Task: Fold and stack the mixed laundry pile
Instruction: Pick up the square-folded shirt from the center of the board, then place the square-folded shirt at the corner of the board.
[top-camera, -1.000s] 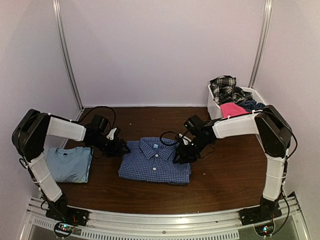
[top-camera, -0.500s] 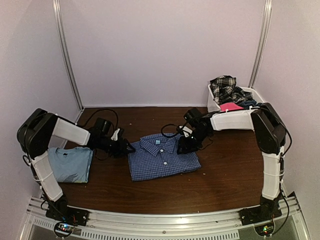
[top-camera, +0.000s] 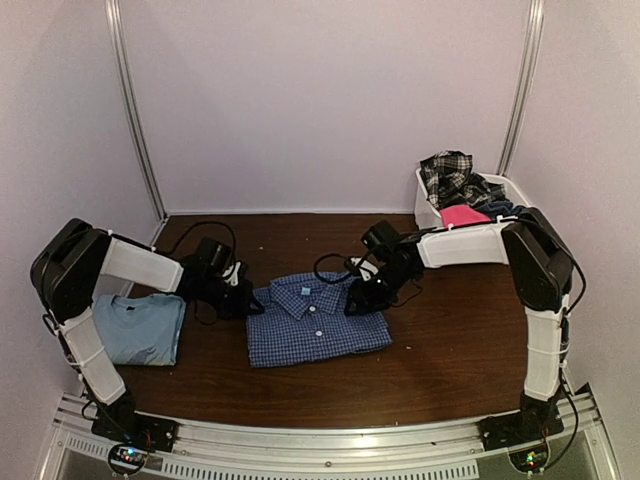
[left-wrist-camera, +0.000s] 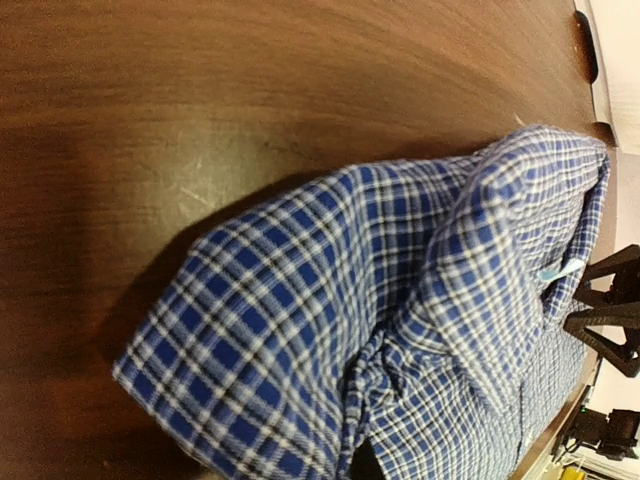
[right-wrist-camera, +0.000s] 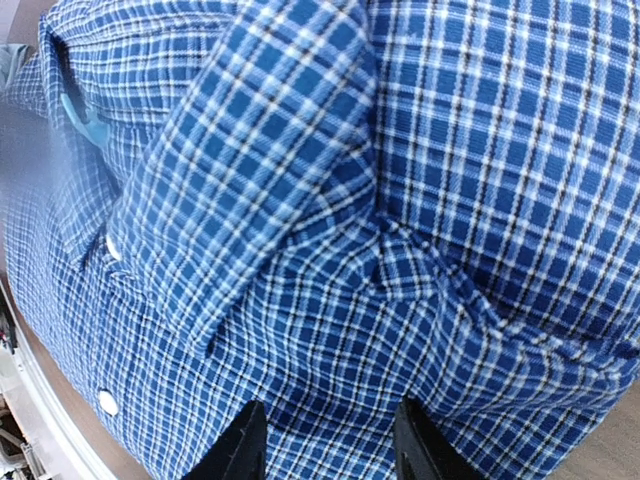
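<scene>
The blue check shirt (top-camera: 315, 322) lies folded mid-table, collar toward the back. My left gripper (top-camera: 243, 300) is at its left shoulder edge, shut on a bunched fold of the cloth (left-wrist-camera: 400, 370); only a dark fingertip (left-wrist-camera: 365, 466) shows there. My right gripper (top-camera: 360, 298) sits at the shirt's right shoulder. In the right wrist view its jaws stand apart (right-wrist-camera: 330, 445), with check cloth (right-wrist-camera: 330, 330) bulging between the black fingertips (right-wrist-camera: 245, 445). A folded light blue T-shirt (top-camera: 140, 328) lies at the left. The rest of the laundry pile (top-camera: 458, 185) sits in the basket.
The white basket (top-camera: 428, 215) stands at the back right, holding a black-white plaid piece (top-camera: 450, 172), a pink piece (top-camera: 462, 215) and dark navy cloth (top-camera: 505, 210). Cables (top-camera: 335, 270) loop along my arms. A metal rail (top-camera: 330, 440) runs along the near edge.
The left gripper has closed on the shirt's left edge. The shirt slid right, then back left, and now lies slightly skewed. The right gripper moved a little toward the back.
</scene>
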